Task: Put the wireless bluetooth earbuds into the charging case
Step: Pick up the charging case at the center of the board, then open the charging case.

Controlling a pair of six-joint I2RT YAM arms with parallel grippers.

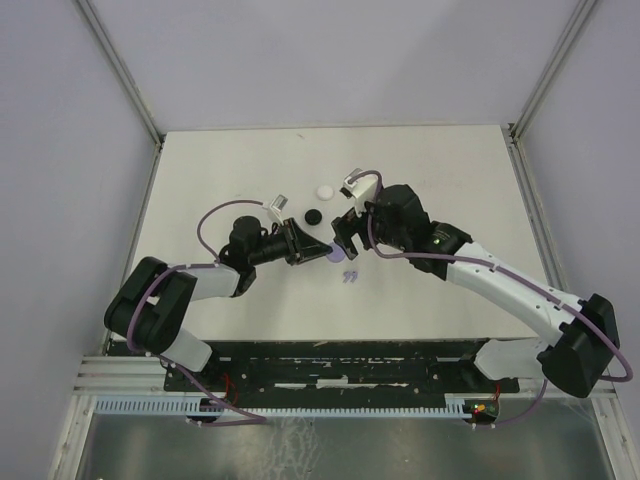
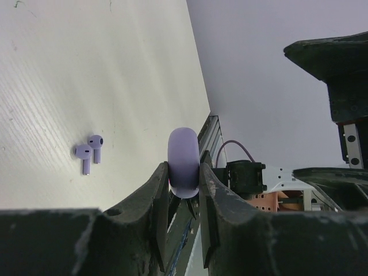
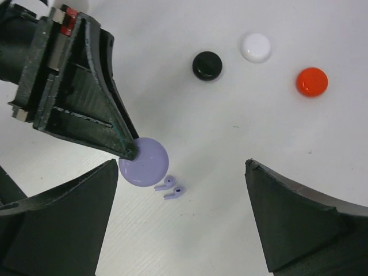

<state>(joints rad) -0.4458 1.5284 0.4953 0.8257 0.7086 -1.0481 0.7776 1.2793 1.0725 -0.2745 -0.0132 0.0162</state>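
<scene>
A pair of lavender earbuds (image 3: pixel 171 188) lies side by side on the white table; it also shows in the left wrist view (image 2: pixel 89 152) and the top view (image 1: pixel 350 276). My left gripper (image 2: pixel 184 172) is shut on a round lavender charging case (image 2: pixel 184 164), held on edge well above the table, right beside the earbuds (image 3: pixel 146 164). The case looks closed. My right gripper (image 3: pixel 181 167) is open and empty, hovering above the earbuds with its fingers wide on either side. In the top view the two grippers (image 1: pixel 318 250) (image 1: pixel 345 238) nearly meet mid-table.
A black round case (image 3: pixel 207 65), a white one (image 3: pixel 256 47) and a red one (image 3: pixel 311 81) lie on the table beyond the grippers. The black (image 1: pixel 312 215) and white (image 1: pixel 324 191) ones show in the top view. No other earbuds are in view.
</scene>
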